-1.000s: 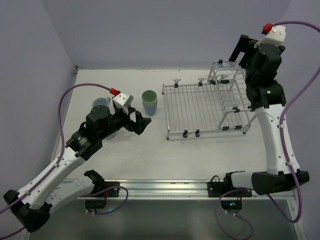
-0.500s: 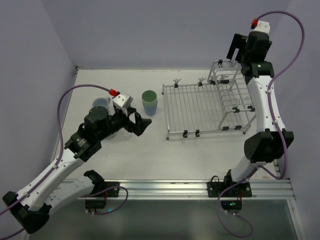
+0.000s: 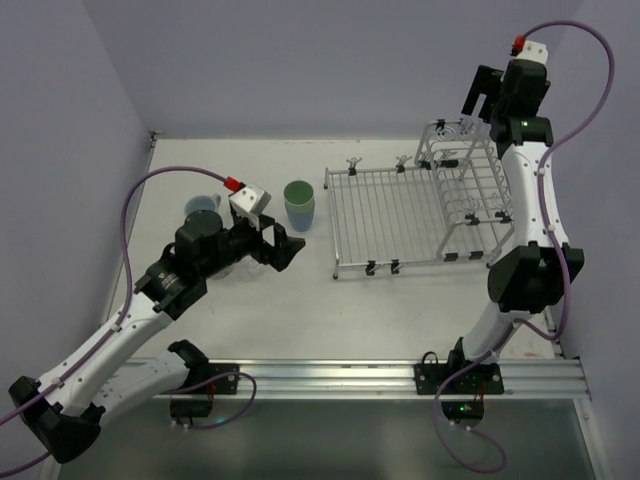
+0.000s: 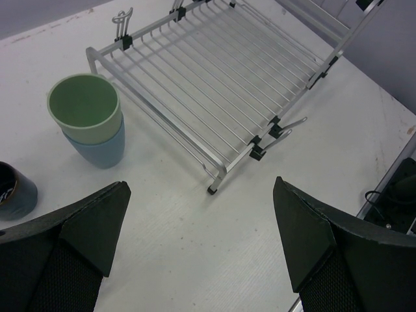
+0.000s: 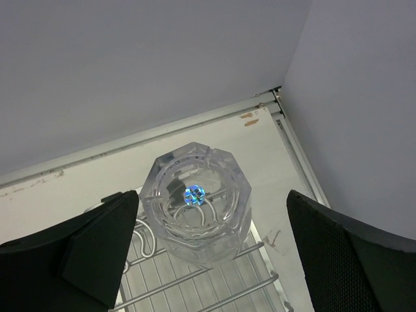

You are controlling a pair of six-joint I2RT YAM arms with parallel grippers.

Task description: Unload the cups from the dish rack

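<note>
The silver wire dish rack [image 3: 400, 210] lies at the right of the table, its flat grid [image 4: 214, 71] bare. A clear glass [image 5: 197, 201] stands upside down on the rack's raised far end. My right gripper [image 5: 211, 195] hangs open above it, one finger on each side, not touching. In the top view that gripper [image 3: 480, 100] is high over the rack's back right corner. A pale green tumbler [image 4: 84, 107] sits nested in a light blue tumbler [image 4: 97, 146] left of the rack. My left gripper [image 4: 200, 183] is open over bare table, holding nothing.
A dark blue mug [image 4: 13, 188] stands at the left edge of the left wrist view. Another pale blue cup [image 3: 203, 205] shows behind the left arm. The side wall [image 5: 364, 97] rises close to the right of the rack.
The right arm has swung down and across, bringing its open gripper over the far right end of the rack. The left arm has barely shifted.
</note>
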